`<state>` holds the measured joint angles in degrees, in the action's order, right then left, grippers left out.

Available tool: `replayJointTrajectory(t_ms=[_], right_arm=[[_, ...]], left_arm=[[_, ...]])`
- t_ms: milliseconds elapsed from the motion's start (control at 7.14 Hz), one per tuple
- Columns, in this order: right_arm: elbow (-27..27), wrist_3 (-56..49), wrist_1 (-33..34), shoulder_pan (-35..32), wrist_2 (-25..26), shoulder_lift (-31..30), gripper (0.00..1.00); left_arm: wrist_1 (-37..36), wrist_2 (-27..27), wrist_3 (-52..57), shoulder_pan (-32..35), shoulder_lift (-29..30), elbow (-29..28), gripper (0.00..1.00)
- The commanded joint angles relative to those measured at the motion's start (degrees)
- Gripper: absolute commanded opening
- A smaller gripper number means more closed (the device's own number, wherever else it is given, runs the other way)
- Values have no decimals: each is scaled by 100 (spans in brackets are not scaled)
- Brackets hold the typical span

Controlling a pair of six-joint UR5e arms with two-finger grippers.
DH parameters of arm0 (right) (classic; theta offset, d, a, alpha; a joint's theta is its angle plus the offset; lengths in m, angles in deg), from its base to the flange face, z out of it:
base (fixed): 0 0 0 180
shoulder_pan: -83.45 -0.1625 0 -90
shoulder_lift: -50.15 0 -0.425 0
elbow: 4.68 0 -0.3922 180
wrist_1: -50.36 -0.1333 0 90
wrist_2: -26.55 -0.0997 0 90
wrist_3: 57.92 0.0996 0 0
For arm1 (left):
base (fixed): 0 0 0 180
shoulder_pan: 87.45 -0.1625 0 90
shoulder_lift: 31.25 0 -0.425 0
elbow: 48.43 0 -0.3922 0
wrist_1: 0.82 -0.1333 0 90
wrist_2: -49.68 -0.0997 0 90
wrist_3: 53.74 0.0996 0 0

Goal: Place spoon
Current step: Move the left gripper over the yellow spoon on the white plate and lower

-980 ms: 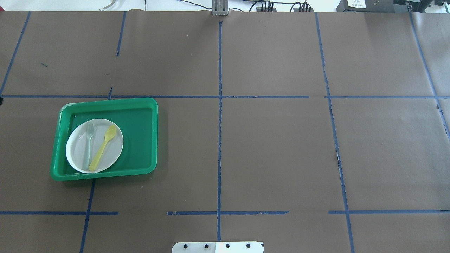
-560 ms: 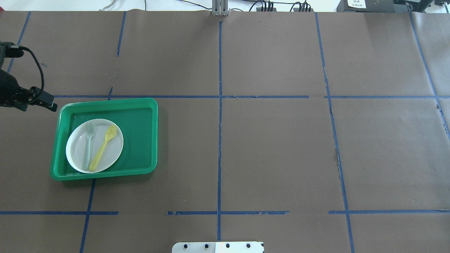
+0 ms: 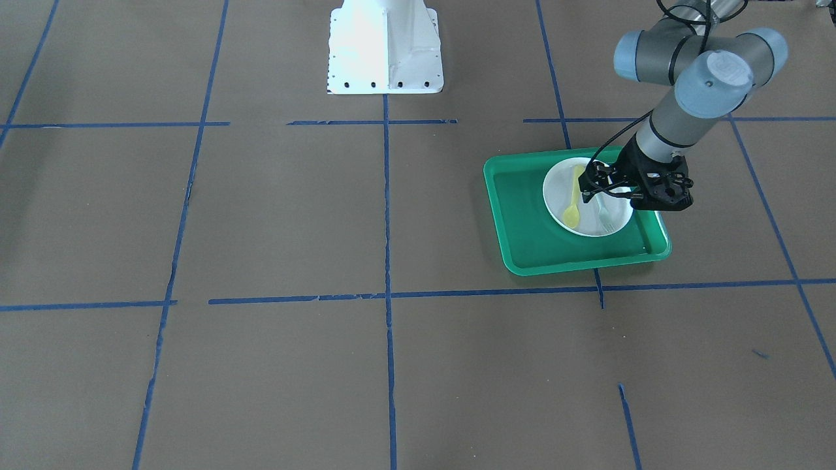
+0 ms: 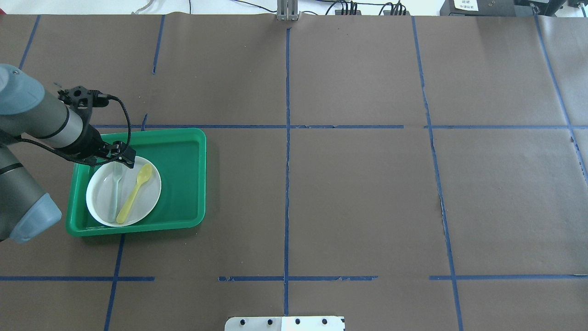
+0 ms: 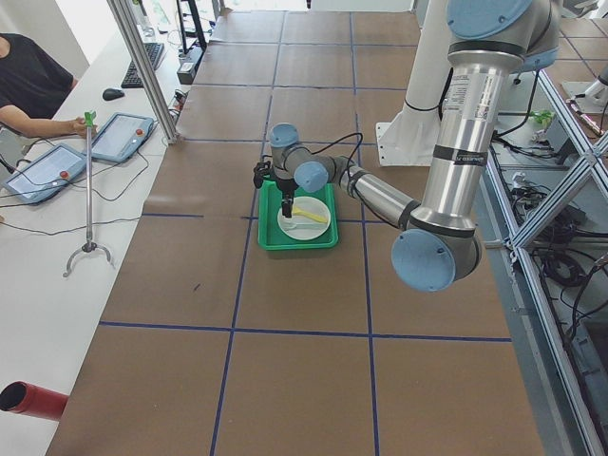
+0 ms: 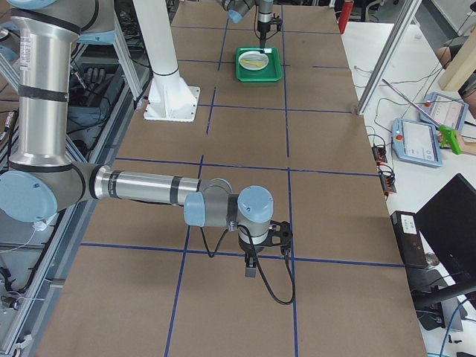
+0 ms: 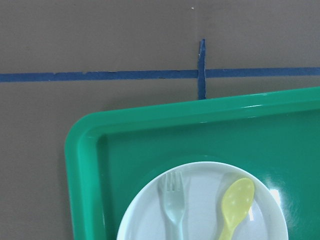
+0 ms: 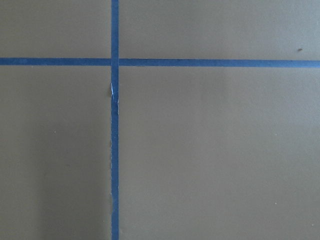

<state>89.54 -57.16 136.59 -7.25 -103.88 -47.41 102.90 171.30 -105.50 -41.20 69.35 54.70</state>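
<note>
white base plate [image 4: 285, 323] nearest the robot: flat, dark bolt holes along its edge. table [image 4: 358, 193] is covered in matte brown paper, gridded with blue tape [image 4: 287, 184] that is frayed in spots.

right gripper [image 6: 251, 268] points straight down over a tape crossing, forearm about level and low over the paper, well apart from the tray. It shows only in the side camera, so can't tell whether its fingers are spread or together.

green tray [image 4: 183, 156]: glossy plastic, rectangular, rounded corners, raised rim. round white plate [image 4: 98, 202] sits in its left part.

spoon [image 4: 134, 193]: yellow plastic, slim handle, oval bowl. It lies flat on the plate, handle end at the near rim, bowl away from the robot and angled right. pale grey-green fork [image 4: 113, 197] lies just beside it on the left, tines at the far end.

left gripper [image 4: 123, 157] hangs over the plate's far rim above the fork tines, not touching. Wrist points down and the arm enters from the left. Finger state: can't tell, tips not resolved in any view.
</note>
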Motion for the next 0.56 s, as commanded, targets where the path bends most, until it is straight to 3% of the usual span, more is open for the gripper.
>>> replayJointTrajectory(t_ms=[0,420], right_arm=[[0,4,0,0,0,0,100],[0,4,0,0,0,0,100]], left_arm=[[367,-329,-297,-360,21,-189,82],[525,-349,-370,-537,21,-329,70]])
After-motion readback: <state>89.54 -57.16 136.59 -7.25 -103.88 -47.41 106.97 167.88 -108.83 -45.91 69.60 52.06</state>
